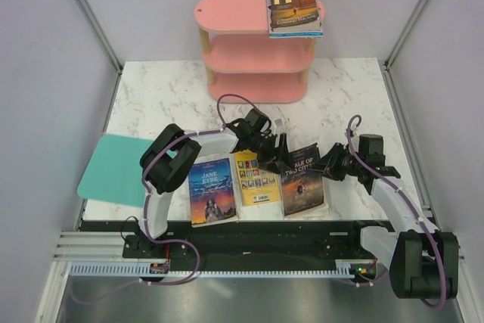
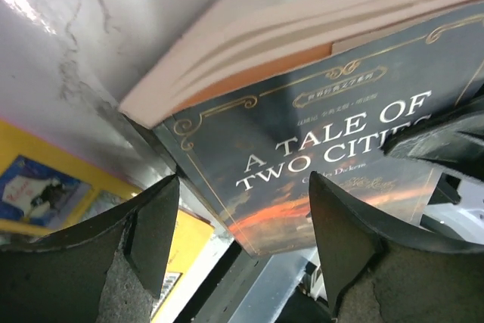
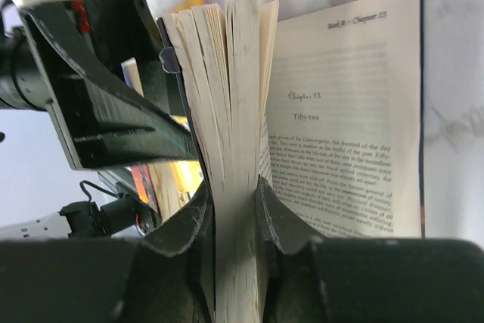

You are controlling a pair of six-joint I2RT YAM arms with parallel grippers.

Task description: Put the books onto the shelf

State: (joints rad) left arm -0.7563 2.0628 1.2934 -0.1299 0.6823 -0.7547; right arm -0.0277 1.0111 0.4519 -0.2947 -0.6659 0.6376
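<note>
1. step in hand: pickup of a tale of two cities off the near tabletop. it is third in a row with jane eyre and the yellow book, which both lie flat to its left.
2. the shelf stands at the far side. a dark brown-orange book sits on the right end of its top tier, on another book (only the edges show).
3. right claw is clenched on a sheaf of pages, not the whole book. the other pages fan out and one page lies open at a chapter heading.
4. left claw is released, with one finger on each side of the dark cover. i can't confirm contact.
5. next move, my read: a lift on this grip would let the cover and loose pages flop. the book wants squaring shut and a hold across its full thickness, likely with the left claw's help, before the long carry to the shelf.
6. view differences:
   - only the right wrist shows the partial page grip.
   - the top view hides that, but it alone shows the shelf and the book count.
   - only the left wrist shows the gap between the left claw's fingers and the title close up.
</note>
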